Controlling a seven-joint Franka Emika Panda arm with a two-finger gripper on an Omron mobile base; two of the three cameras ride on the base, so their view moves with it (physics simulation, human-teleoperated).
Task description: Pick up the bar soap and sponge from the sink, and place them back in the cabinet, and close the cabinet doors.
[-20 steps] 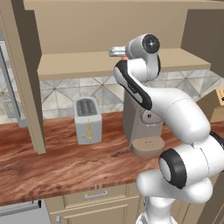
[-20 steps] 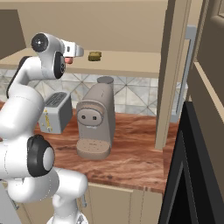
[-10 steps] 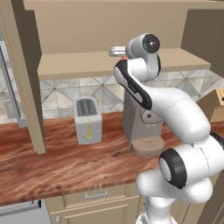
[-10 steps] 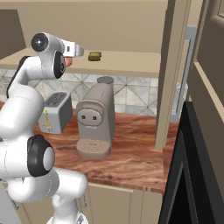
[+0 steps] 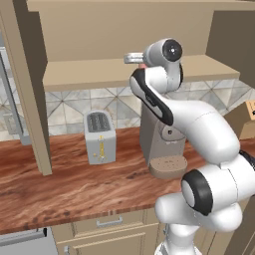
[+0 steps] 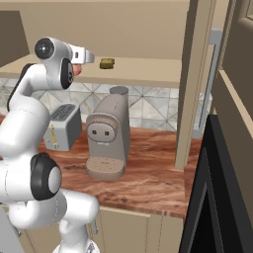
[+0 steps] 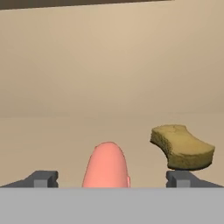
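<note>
Hand view, jaws wide apart around bar soap (image 7: pixel 107 165), gripping nothing, sponge (image 7: pixel 183 146) beside, arm raised to cabinet (image 5: pixel 99 74) shelf

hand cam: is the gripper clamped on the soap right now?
No, the gripper stands open: its fingertips sit wide apart on either side of the bar soap, with clear gaps, beside the sponge.

Salmon-pink bar soap (image 7: pixel 107 165) lies at lower centre, mustard-yellow sponge (image 7: pixel 183 146) just beside it at right, both on the tan cabinet (image 7: pixel 109 78) shelf.
</note>
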